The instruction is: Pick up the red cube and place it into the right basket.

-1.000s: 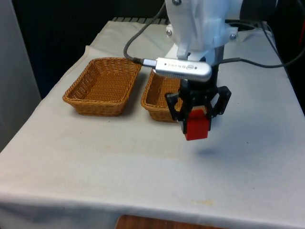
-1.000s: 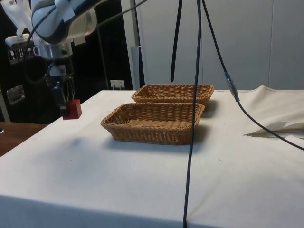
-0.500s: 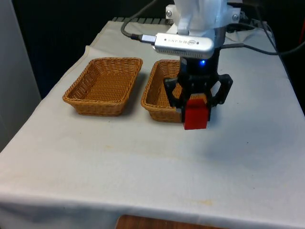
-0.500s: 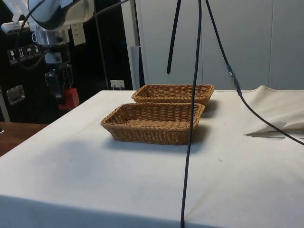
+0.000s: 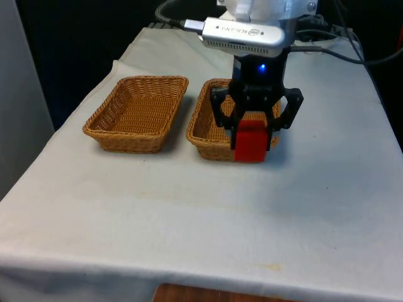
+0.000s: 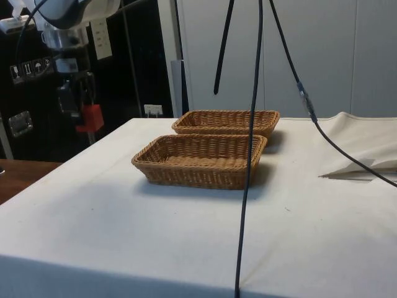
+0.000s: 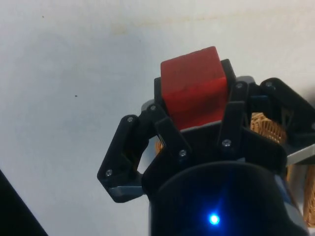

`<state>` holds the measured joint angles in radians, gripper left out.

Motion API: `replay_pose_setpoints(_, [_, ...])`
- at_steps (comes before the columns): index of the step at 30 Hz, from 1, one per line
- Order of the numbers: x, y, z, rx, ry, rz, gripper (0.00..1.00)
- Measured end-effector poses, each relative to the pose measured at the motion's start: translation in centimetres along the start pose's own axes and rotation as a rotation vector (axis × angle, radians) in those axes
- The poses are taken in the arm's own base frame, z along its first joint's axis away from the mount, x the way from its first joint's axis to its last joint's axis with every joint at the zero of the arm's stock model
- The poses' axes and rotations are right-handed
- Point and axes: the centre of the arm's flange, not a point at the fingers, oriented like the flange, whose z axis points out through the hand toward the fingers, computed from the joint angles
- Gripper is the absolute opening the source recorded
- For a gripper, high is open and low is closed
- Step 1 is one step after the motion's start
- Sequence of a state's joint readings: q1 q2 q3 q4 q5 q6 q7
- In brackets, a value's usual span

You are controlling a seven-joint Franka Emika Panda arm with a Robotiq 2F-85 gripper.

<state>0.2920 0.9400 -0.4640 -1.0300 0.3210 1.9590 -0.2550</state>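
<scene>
The hand (image 5: 254,133) pinches the cube (image 5: 250,142) clear of the worktop (image 5: 189,207), high enough to pass the right basket's (image 5: 200,126) near rim.

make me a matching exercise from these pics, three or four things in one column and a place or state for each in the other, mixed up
Things:
1. red cube
2. gripper
3. basket on the front view's left
4. basket on the front view's right

Places or states:
A. partly hidden behind the gripper in the front view
B. held off the table
C. standing in full sight, nothing in it
D. shut on a block

Pairs: 1-B, 2-D, 3-C, 4-A
</scene>
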Motion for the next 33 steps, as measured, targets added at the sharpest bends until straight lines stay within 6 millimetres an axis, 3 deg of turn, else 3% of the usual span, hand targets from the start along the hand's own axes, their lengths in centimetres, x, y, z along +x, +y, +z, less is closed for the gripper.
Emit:
replay_pose_setpoints(26, [-1.1,3.2,-2.1,-0.058,-0.025,0.047,0.01])
replay_pose_setpoints(33, [-1.7,3.7,-1.8,-0.052,-0.040,0.056,0.01])
